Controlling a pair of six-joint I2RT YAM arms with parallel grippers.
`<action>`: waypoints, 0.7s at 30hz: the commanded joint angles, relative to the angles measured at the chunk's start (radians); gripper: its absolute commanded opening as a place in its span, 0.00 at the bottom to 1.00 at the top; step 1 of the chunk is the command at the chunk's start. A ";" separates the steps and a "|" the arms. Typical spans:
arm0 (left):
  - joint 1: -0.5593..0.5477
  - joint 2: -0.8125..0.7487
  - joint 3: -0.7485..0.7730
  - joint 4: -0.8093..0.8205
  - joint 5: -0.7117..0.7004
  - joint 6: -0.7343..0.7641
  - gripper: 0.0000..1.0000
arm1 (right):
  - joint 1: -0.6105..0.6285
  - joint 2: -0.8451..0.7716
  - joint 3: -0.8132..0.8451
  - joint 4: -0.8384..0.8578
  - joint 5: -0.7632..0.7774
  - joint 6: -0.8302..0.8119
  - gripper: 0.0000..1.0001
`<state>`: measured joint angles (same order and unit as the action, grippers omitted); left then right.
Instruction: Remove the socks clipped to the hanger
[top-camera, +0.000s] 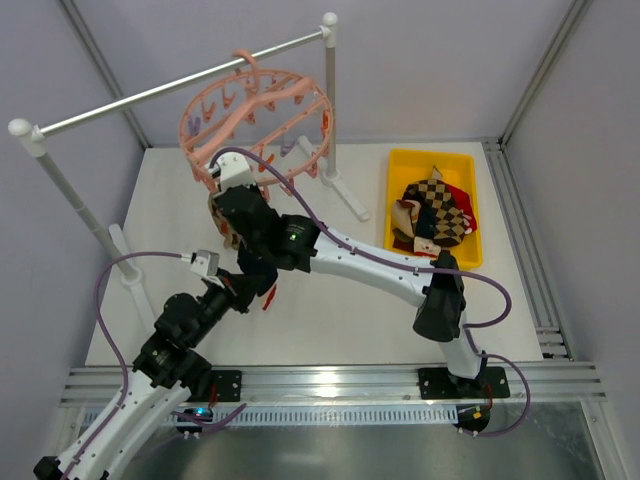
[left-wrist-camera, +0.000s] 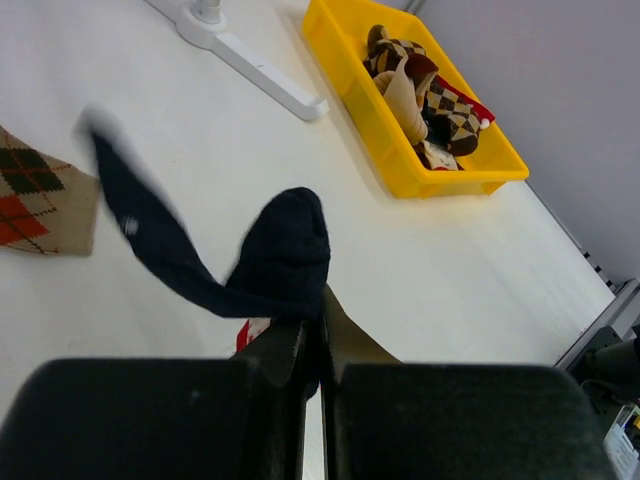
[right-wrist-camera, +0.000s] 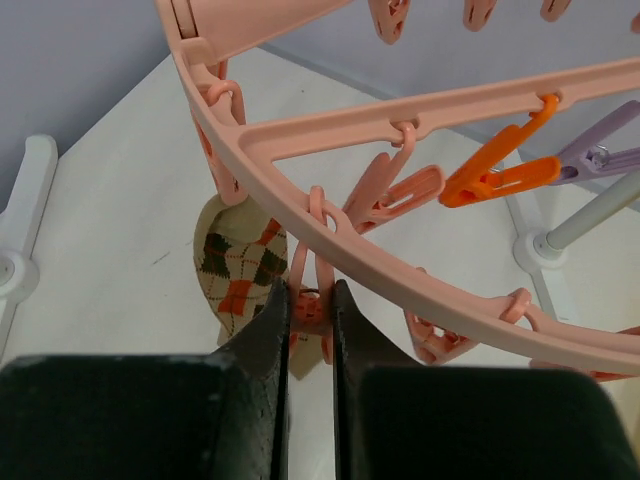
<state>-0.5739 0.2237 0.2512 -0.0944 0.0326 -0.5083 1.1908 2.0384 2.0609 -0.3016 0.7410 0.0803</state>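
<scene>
A: Right gripper (right-wrist-camera: 310, 300) first. State?

B: Clenched on a pink clip (right-wrist-camera: 312, 310) hanging from the hanger (right-wrist-camera: 450, 103). The jaws pinch the clip's two handles, probably to spring its mouth open.

A: And what's in that clip?

B: Nothing now. An argyle sock (right-wrist-camera: 238, 268), tan with green and orange diamonds, is on a neighbouring clip. It hangs just below the ring, still off the table (left-wrist-camera: 450, 270). The squeeze looks meant to let the navy sock go.

A: Left gripper (left-wrist-camera: 322, 345)?

B: Clamped on a navy sock (left-wrist-camera: 285, 250), low beside the right arm. The sock bunches at the fingertips and trails off to a blurred end. It is free of the clips. Something tan and red shows right under the fingers, unclear what.

A: Why hold it there?

B: Likely waiting to carry the sock off.

A: Further out?

B: A yellow bin (left-wrist-camera: 360, 110) sits well apart on the right of the table with the binned socks (left-wrist-camera: 420, 90) heaped inside. That reads as the drop spot. Most clips on the hanger hang empty, so the task looks nearly finished.
</scene>
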 joint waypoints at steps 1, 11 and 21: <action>-0.003 -0.010 -0.003 0.030 0.020 0.011 0.00 | 0.004 -0.017 0.030 0.033 0.006 -0.013 0.04; -0.003 0.022 0.003 0.002 -0.057 0.011 0.00 | 0.006 -0.178 -0.220 0.131 -0.117 0.036 0.78; -0.024 0.155 0.011 0.042 -0.088 0.030 0.00 | 0.000 -0.409 -0.570 0.239 -0.039 0.091 0.86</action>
<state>-0.5819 0.3462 0.2481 -0.0952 -0.0345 -0.4965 1.1919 1.6871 1.5425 -0.1421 0.6449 0.1402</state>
